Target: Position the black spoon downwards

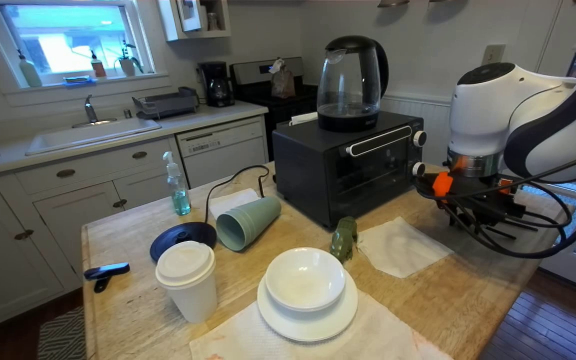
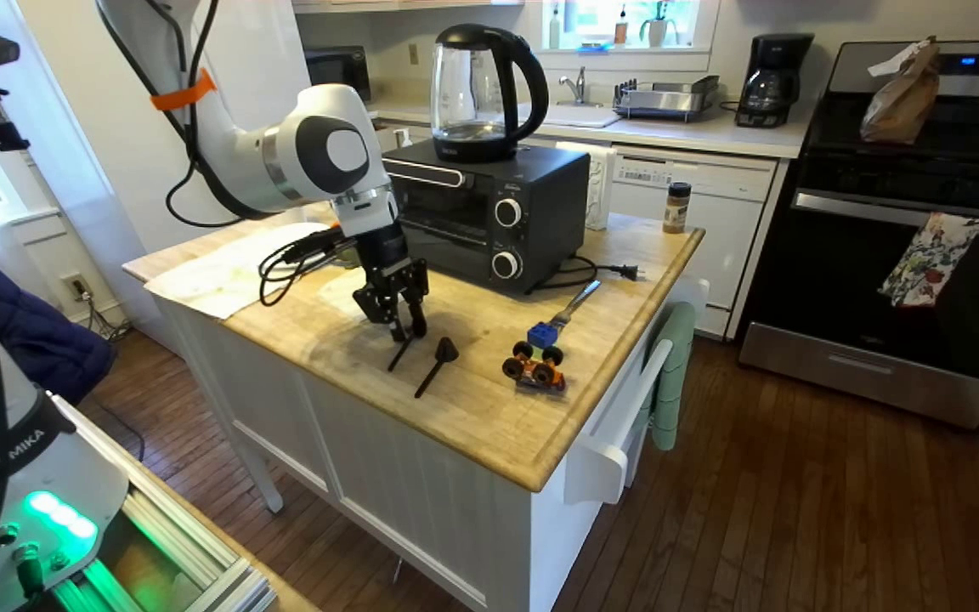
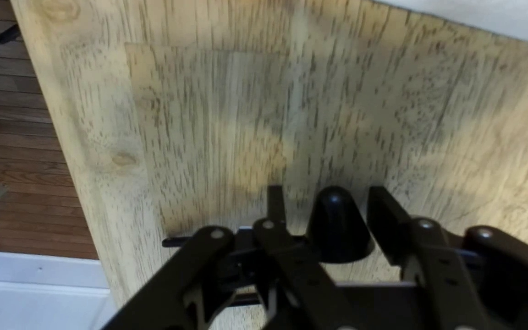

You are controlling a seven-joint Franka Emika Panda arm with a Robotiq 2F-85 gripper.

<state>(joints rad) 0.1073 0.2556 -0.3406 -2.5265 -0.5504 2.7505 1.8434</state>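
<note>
Wrist view shows my gripper (image 3: 326,199) unclenched, its two fingers (image 3: 275,204) parted with one black spoon (image 3: 339,233) between them. Beside that spoon lies one other dark utensil (image 2: 444,353).

In the wrist view the black spoon (image 3: 342,233) lies on the wooden tabletop (image 3: 218,119); the gripper (image 3: 327,198) stands around its bowl, fingers apart; the spoon's handle passes behind a finger, emerging leftward; nearer the picture's bottom than the spoon, a dark rod (image 3: 245,300); far left of the spoon, floorboards (image 3: 35,183); well above and right of it, a white sheet (image 3: 488,16).
</note>
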